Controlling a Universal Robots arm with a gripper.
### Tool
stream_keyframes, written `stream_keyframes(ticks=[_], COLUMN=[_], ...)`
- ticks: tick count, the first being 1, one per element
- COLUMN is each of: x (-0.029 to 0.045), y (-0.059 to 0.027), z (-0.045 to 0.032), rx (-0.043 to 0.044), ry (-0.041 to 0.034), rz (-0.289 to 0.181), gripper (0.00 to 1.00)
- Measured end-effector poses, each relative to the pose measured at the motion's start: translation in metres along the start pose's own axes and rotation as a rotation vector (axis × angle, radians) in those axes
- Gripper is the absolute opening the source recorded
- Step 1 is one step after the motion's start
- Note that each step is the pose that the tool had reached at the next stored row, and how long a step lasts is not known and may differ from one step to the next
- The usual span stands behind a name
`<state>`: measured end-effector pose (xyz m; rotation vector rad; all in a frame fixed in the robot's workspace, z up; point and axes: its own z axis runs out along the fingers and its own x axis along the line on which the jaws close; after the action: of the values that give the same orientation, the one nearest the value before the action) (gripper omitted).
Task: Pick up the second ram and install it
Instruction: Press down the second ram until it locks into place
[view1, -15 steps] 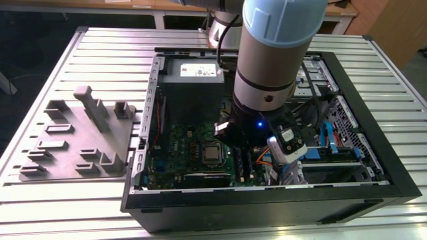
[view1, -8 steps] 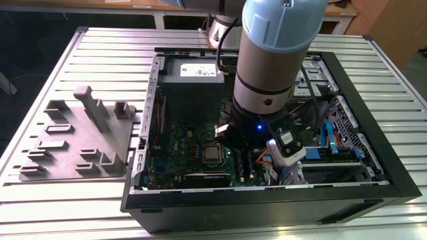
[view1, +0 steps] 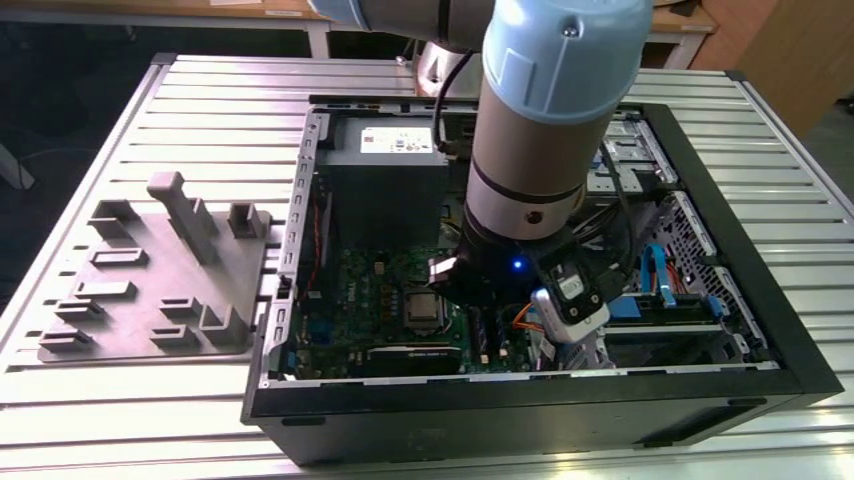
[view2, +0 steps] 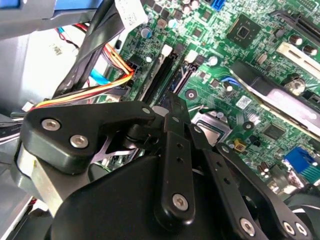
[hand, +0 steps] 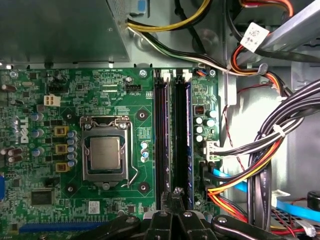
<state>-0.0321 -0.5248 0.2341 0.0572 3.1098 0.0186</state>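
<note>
**Jaws closed over the memory slots — half-seated stick is the worry**

In the first wrist view I have the gripper (hand: 175, 196) with its jaws drawn together and nothing visibly between them, the tips hanging over the end of the two memory slots that run alongside the CPU socket (hand: 106, 152). The second ram (hand: 183, 140), as I read it, is the long dark stick lying in the slot farther from the socket. The slot nearer the socket (hand: 161, 140) also looks filled. I cannot tell from here whether the latches at either end have closed.

What I'd watch for:

- Uneven seating. The tips sit at one end of the stick, away from its middle, so pressure here could drive that end home and leave the far end riding high — the stick would sit tilted in its slot.
- Wrong target. The tips lie roughly between the two slots. A small drift toward the socket would put the load on the neighbouring stick instead.
- Cables. The wire bundle (hand: 260, 150) runs on the side of the slots away from the socket, close to the linkage. In the second wrist view the orange and yellow wires (view2: 107, 87) pass just beside the gripper's black links (view2: 175, 150), and a snag could drag a connector.
- Board flex, if I push hard against a stick that is not lined up.
</note>
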Motion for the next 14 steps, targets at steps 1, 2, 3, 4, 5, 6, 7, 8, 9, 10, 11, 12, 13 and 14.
stream_keyframes(ticks=[1, 2, 3, 4, 5, 6, 7, 8, 9, 10, 11, 12, 13, 14], x=[0.0, 0.0, 0.0, 0.0, 0.0001, 0.0001, 0.0001, 0.0001, 0.0001, 0.0001, 0.0001, 0.0001, 0.0002, 0.0002], y=[0.0, 0.0, -0.0002, -0.0005, -0.0006, -0.0007, -0.0007, -0.0007, -0.0007, -0.0009, -0.0011, -0.0011, -0.0012, -0.0012], z=[0.0, 0.0001, 0.0006, 0.0014, 0.0027, 0.0033, 0.0033, 0.0036, 0.0042, 0.0047, 0.0054, 0.0063, 0.0071, 0.0074], rx=[0.0004, 0.0008, 0.0006, 0.0006, 0.0004, 0.0007, 0.0011, 0.0012, 0.0008, 0.0009, 0.0009, 0.0009, 0.0011, 0.0013], ry=[0.0, 0.0, -0.0001, -0.0001, -0.0002, -0.0001, 0.0, 0.0, -0.0001, -0.0001, -0.0001, -0.0001, -0.0001, -0.0001], rz=[0.0, 0.0, 0.0, 0.0, 0.0, 0.0, 0.0, 0.0, 0.0, 0.0, 0.0, 0.0, 0.0, 0.0], gripper=[0.1, 0.1, 0.1, 0.1, 0.1, 0.1, 0.1, 0.1, 0.1, 0.1, 0.1, 0.1, 0.1, 0.1])
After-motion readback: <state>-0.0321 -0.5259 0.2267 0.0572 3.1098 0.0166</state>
